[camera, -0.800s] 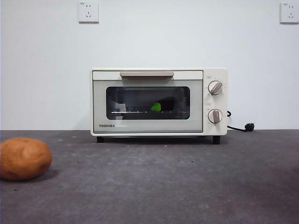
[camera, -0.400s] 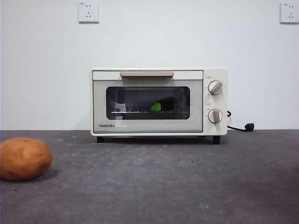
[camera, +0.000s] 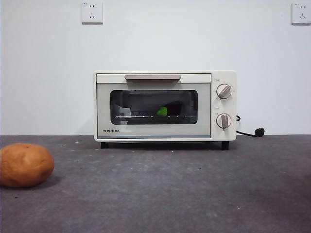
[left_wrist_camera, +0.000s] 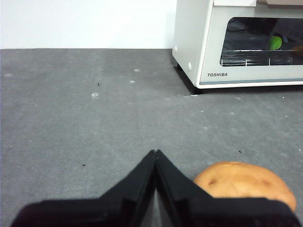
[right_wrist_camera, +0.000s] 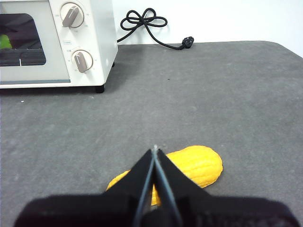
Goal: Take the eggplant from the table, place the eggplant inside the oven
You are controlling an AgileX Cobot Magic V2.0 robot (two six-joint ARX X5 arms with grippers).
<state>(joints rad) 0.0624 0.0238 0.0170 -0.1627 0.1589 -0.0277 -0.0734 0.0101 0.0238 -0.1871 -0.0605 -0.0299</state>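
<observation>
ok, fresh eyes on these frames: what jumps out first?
The cream oven at the table's far middle, door shut, with the eggplant's green cap showing through the glass. Then the orange-brown potato at the near left edge, and a yellow corn cob by the right end effector.

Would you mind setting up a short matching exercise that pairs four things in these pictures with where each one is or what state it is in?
Things:
1. eggplant
2. potato
3. corn cob
4. oven door

Places or states:
A. lying on the table just beyond the right hand
B. shut
C. inside the oven, its green cap showing through the window
D. on the table beside the left hand

Pairs: 1-C, 2-D, 3-A, 4-B
</observation>
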